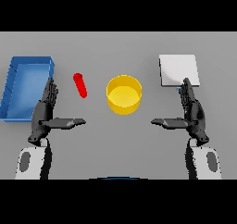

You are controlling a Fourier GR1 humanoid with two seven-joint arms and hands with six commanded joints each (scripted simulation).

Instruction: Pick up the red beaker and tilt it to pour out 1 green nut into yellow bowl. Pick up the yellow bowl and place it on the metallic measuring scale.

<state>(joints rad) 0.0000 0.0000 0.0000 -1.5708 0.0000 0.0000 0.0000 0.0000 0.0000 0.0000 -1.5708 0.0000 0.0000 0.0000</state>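
Table (120,140): grey.
Yellow bowl (124,94): middle.
Red beaker (80,85): left of bowl, maybe lying down, near left hand (45,108), untouched.
Right hand (190,109): flat, holding nothing, like the left.

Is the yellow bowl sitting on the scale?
No, the bowl sits on the table, apart from the scale to its right.

Items counted on the table (115,140): one red beaker (80,85), a slim tube seen lying tilted; one yellow bowl (124,94); one blue bin (25,86); one pale square scale (179,70). Total of loose items: four, each of a different kind, none duplicated. Nuts: none can be made out, so no count is recorded for them. Hands in view: two, one left hand (45,111) and one right hand (192,111). Arms in view: two.
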